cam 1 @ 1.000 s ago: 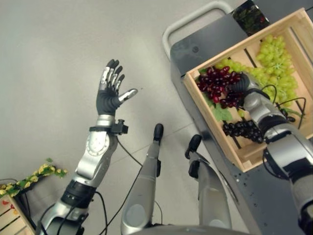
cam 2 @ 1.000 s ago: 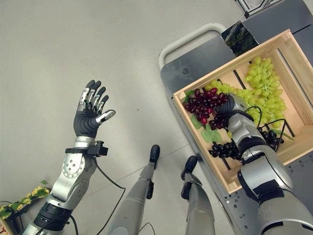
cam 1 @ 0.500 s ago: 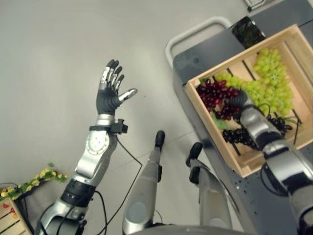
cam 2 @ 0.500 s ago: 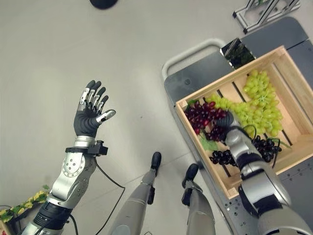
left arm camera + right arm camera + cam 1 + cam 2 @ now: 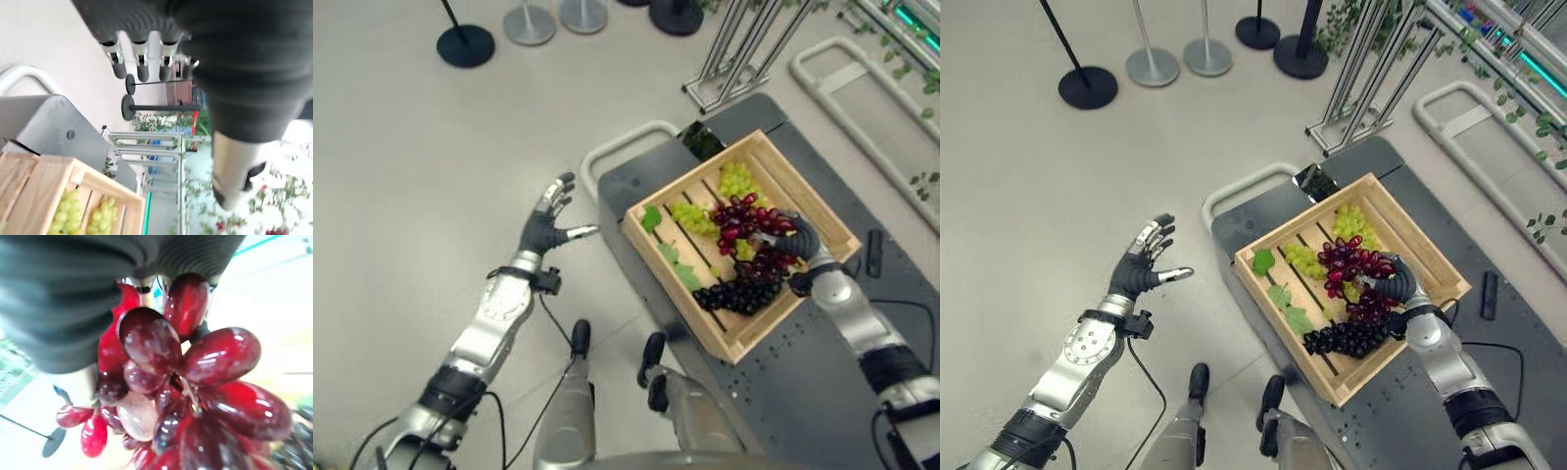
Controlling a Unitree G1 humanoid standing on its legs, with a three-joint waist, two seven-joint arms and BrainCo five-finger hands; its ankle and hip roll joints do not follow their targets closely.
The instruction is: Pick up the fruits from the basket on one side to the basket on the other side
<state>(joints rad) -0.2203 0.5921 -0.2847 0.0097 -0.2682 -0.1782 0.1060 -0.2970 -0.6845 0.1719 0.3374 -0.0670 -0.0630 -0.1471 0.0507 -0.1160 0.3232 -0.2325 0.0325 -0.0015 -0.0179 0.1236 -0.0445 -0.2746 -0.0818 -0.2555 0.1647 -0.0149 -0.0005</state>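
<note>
Here the right hand point(image 5: 1394, 286) reached into the wooden crate point(image 5: 1430, 257), fingers curled round the red grapes point(image 5: 1349, 262), partly hiding them. Beside the crate, the left hand point(image 5: 1139, 270) hung raised, fingers spread, empty.

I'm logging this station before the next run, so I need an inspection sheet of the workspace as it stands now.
Surface: dark grey cart deck carrying the crate.
Job's things: wooden slatted crate holding a red grape bunch, green grape bunches, a black grape bunch and loose green leaves.
Clutter: small black bar-shaped object on the deck.
Hands: right hand curled on the red grape bunch; left hand open above the floor, holding nothing.
Cables: nothing seen beyond the robot's own.
Surroundings: black and grey stanchion bases, metal frame, pale floor.
</note>
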